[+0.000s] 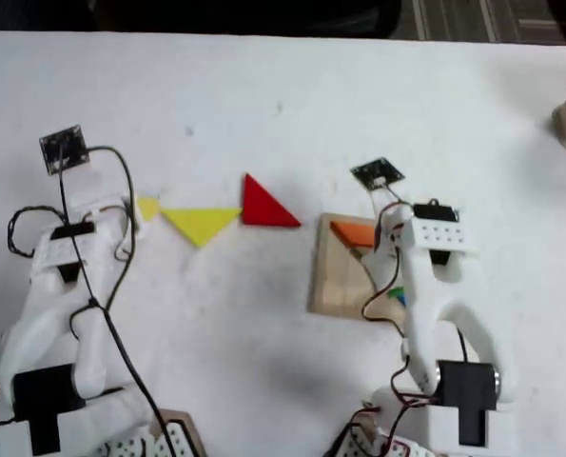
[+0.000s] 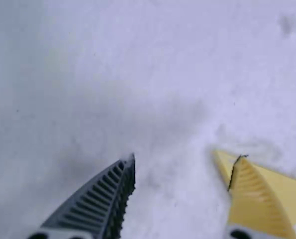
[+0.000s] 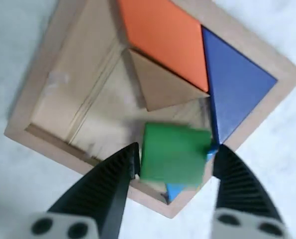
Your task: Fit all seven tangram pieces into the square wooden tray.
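Right gripper [image 3: 177, 149] clamps a green square wooden piece [image 3: 173, 153] over the square wooden tray [image 3: 42, 74], beside an orange parallelogram [image 3: 167, 42] and dark blue triangle [image 3: 235, 84]. Left gripper [image 2: 182, 158] gapes wide, holding nothing, above the white table [image 2: 138, 74]. Overhead, a red triangle [image 1: 266, 205] and large yellow triangle [image 1: 200, 224] lie outside the tray.

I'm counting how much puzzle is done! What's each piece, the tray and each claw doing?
Wooden tray, partly filled.
Orange piece, in the tray.
Dark blue triangle, in the tray.
Tan triangle, in the tray.
Green square, gripped above the tray.
Light blue piece, partly under the green square.
Red triangle, loose on the table.
Yellow triangle, loose on the table.
Right gripper, shut on the green square.
Left gripper, open and empty.
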